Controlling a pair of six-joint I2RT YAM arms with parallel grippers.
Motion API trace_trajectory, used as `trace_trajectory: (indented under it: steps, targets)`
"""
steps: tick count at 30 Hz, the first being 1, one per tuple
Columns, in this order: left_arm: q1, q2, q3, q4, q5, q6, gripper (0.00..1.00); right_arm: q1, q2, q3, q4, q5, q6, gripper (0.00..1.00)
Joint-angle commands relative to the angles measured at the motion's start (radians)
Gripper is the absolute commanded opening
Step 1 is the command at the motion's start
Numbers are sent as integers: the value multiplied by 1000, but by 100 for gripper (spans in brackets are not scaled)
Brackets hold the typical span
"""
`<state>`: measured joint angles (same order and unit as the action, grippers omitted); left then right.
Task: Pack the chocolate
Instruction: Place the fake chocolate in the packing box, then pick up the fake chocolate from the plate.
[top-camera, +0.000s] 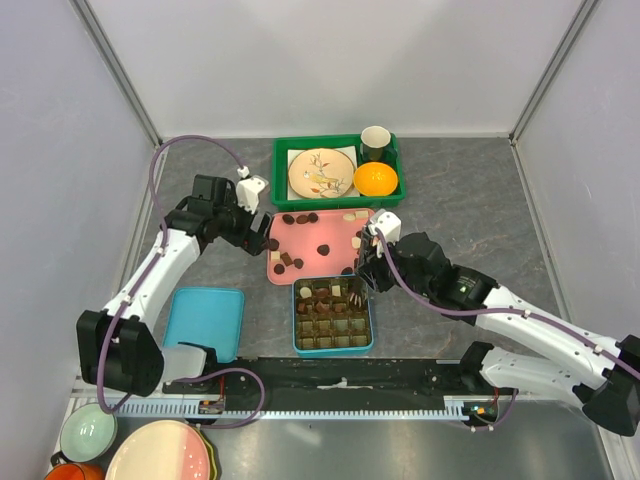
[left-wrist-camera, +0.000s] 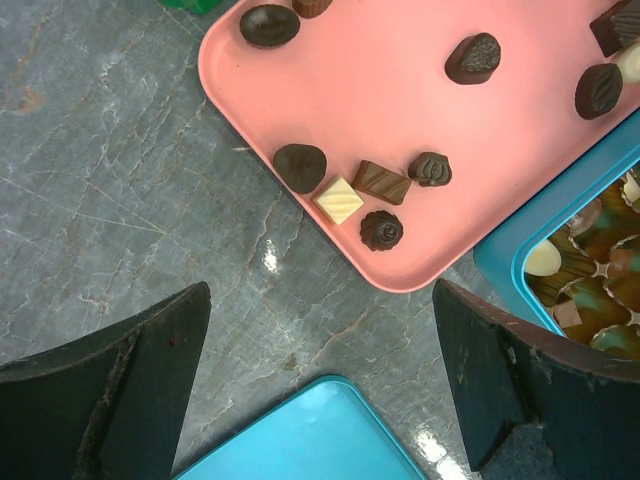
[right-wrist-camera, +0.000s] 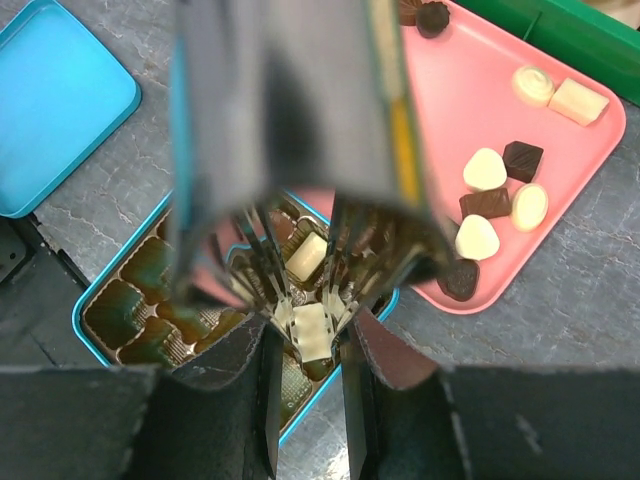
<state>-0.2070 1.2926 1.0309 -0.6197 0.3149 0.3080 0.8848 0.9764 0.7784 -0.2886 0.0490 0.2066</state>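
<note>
Several pieces of chocolate (top-camera: 300, 217) lie loose on the pink tray (top-camera: 312, 234), dark and cream-white. The blue box (top-camera: 371, 322) in front of it has brown cups, some filled. My right gripper (top-camera: 362, 268) hangs over the box's far right corner, shut on a cream-white square chocolate (right-wrist-camera: 311, 330) above the cups of the box (right-wrist-camera: 88, 305). More pieces (right-wrist-camera: 495, 195) sit on the tray (right-wrist-camera: 470, 100) to its right. My left gripper (top-camera: 256, 234) stands open and holds nothing above the bare table, at the tray's left edge. Its view shows a cluster of chocolate (left-wrist-camera: 360, 190) on the tray (left-wrist-camera: 400, 100).
The blue lid (top-camera: 204, 322) lies left of the box, seen as lid (left-wrist-camera: 320, 440) between my left fingers. A green bin (top-camera: 280, 168) at the back holds a plate (top-camera: 321, 172), an orange (top-camera: 376, 179) bowl and a cup (top-camera: 375, 142). Bowls (top-camera: 88, 432) and a plate (top-camera: 160, 452) sit at the near left.
</note>
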Motion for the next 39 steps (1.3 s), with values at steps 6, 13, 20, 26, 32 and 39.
trace_trajectory:
  steps: [6,13,20,26,32,39]
  targets:
    - [6,-61,18,-23,-11,9,99,9,-7,1,72,43,14,43]
    - [6,-96,23,-40,-13,11,99,11,-18,87,19,83,-24,48]
    - [18,-125,24,-48,-10,8,99,11,2,151,94,149,-48,34]
    - [37,-130,21,-51,-2,6,99,11,109,160,273,264,-107,28]
    - [47,-131,29,-55,0,13,99,9,292,188,462,242,-121,27]
    - [61,-127,29,-55,-4,29,99,-10,445,197,610,227,-105,38]
